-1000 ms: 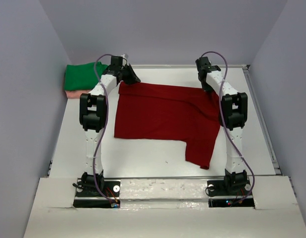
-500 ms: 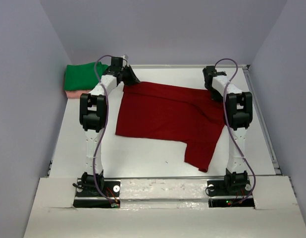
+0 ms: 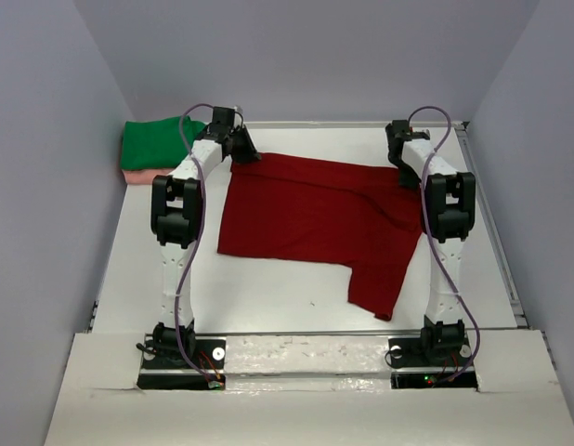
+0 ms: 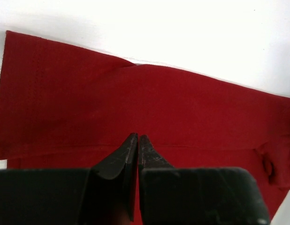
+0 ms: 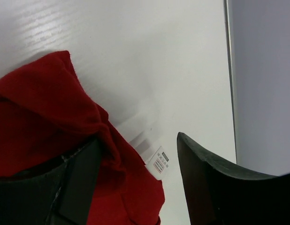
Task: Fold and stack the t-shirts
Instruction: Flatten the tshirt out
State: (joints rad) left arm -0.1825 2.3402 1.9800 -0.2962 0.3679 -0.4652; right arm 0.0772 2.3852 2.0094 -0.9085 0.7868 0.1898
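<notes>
The table point(image 3: 268, 307) carries the dark red t-shirt point(image 3: 306, 214) spread at centre. The green t-shirt point(image 3: 155, 142) lies over the pink t-shirt point(image 3: 134, 176) at 10 o'clock. My left pincer point(image 4: 137, 140) is shut and empty near the red far edge at 11 o'clock. My right pincer point(image 5: 138, 140) stands released at 1 o'clock. I judge it should grip that corner squarely, keeping the edge taut.

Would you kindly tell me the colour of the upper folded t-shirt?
Bright green t-shirt; best in top external view.

White table point(image 3: 268, 297) w/ grey walls point(image 3: 315, 56) around.
</notes>
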